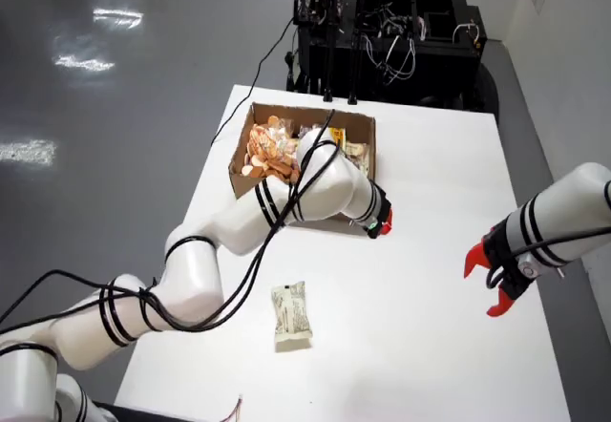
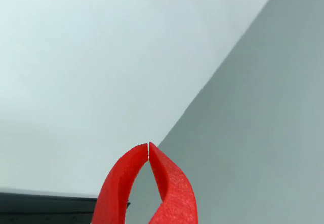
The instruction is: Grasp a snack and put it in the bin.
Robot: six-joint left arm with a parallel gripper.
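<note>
My gripper point(image 1: 385, 221) is closed and holds nothing, just beside the bin point(image 1: 239, 169). In the overhead view, the snack point(image 1: 291, 315) lies on the desk point(image 1: 430, 346) at my 7 o'clock, its long axis running 12 to 6.

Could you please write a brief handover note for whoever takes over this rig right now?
The end effector is shut, tips touching, with nothing between them. In the overhead view it sits by the right near corner of the bin.
The second arm is at the right edge of the table, red fingers apart, holding nothing.
The bin, at the far side, holds several snacks.
One pale packet lies on the table towards the front, apart from the bin.
Left: grasp the packet and drop it in the bin.
</note>
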